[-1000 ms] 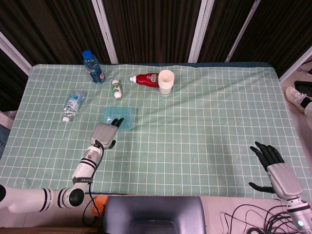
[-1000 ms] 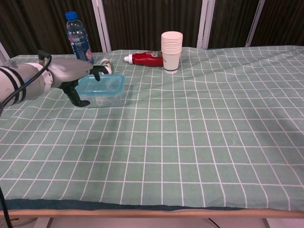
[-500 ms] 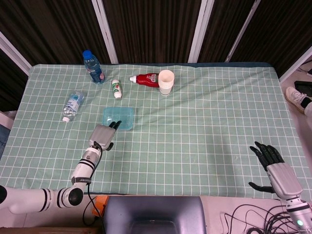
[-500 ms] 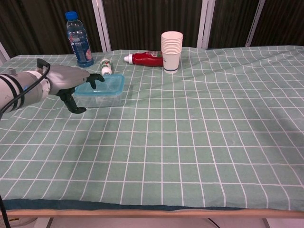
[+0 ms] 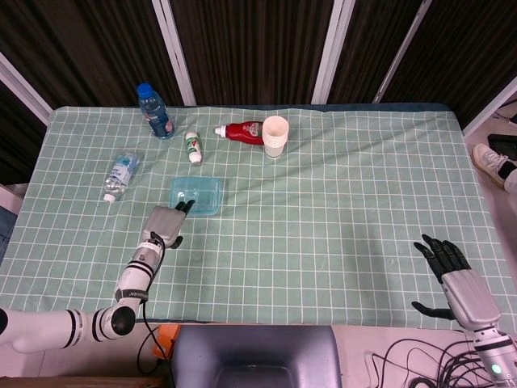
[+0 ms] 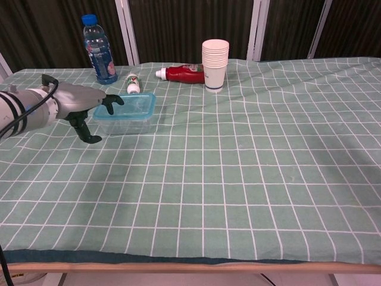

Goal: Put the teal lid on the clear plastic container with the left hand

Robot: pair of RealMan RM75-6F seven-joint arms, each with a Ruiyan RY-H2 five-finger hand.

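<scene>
We are seeing the teal lid [image 6: 130,103] already lying on the clear box [image 6: 126,122], left of centre. Our left hand [image 6: 77,107] is holding nothing, fingers apart, fingertips maybe touching the rim. The lid looks light, thin, slippery; better pressing at its edges.

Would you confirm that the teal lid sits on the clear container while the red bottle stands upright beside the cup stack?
Not quite: the red bottle lies on its side, as the chest view shows. The teal lid does sit on the clear container, and the bottle is beside the cup stack.
</scene>
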